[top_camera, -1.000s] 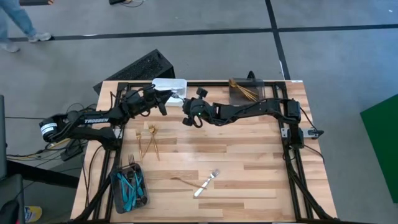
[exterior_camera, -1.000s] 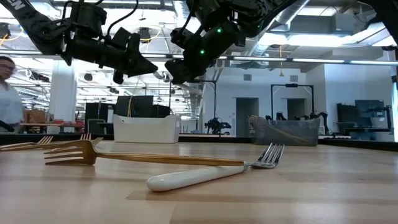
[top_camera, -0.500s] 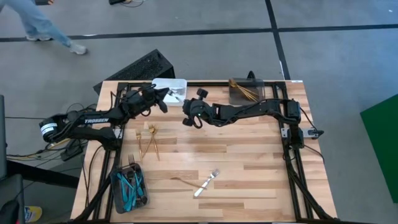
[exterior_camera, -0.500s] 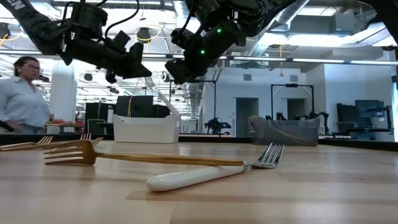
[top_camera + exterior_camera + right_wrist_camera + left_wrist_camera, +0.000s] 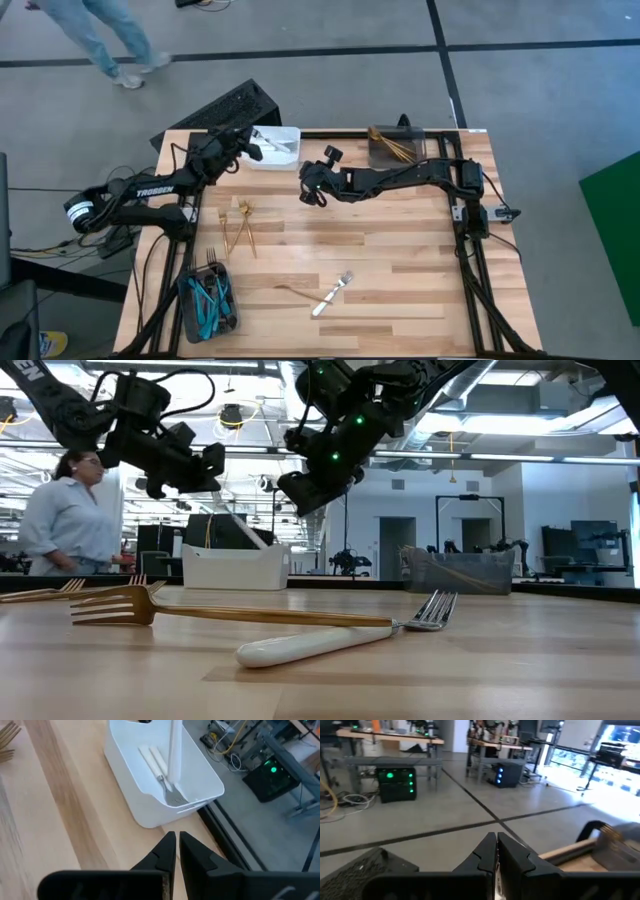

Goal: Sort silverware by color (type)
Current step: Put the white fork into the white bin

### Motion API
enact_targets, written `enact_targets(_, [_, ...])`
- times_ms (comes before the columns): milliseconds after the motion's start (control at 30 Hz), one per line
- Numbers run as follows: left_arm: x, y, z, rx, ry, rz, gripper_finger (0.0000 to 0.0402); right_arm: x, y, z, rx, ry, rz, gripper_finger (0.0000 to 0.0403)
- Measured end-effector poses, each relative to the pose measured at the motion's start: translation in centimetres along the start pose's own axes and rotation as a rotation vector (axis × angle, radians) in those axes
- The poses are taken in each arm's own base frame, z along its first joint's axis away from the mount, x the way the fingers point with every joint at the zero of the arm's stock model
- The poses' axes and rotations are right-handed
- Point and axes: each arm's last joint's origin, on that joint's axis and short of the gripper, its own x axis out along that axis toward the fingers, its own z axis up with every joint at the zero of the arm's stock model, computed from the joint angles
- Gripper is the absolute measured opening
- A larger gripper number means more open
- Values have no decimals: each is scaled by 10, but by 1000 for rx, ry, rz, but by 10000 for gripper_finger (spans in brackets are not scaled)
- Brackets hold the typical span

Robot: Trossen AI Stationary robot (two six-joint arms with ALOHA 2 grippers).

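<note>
My left gripper (image 5: 243, 148) (image 5: 212, 486) is shut on a white-handled piece of silverware (image 5: 243, 528) that slants down into the white bin (image 5: 283, 157) at the table's far edge. The piece also shows in the right wrist view (image 5: 174, 745), above two white-handled forks (image 5: 154, 761) lying in the bin. My right gripper (image 5: 308, 180) (image 5: 176, 845) is slightly open and empty, up in the air just right of the bin. A white-handled fork (image 5: 331, 293) and a gold fork (image 5: 290, 291) lie on the near middle of the table. My left gripper pinches the upper, metal end of the piece between its two fingers, coming slantwise from the table's left and above. The piece hangs tilted below the fingers, its lower end inside the white bin (image 5: 235, 568). A thin white strip shows between the fingers (image 5: 496, 887).
Gold forks (image 5: 241, 226) lie at the middle left. A dark bin of blue-handled pieces (image 5: 208, 300) stands at the near left, and a dark grey bin with gold pieces (image 5: 395, 146) at the far edge. A person (image 5: 65, 520) walks behind the table.
My left gripper has drawn back toward the table's far left with the white-handled piece, away from my right gripper. The piece has tipped and now slants down into the white bin. My right gripper has shifted slightly toward the right.
</note>
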Motion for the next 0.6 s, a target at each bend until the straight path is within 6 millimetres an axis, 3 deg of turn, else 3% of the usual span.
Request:
enact_targets(300, [4, 9, -17, -38, 171, 0, 12, -4, 7, -3, 75, 21, 51, 49])
enact_targets(600, [5, 13, -21, -33, 208, 27, 109, -20, 33, -1, 68, 15, 412, 49])
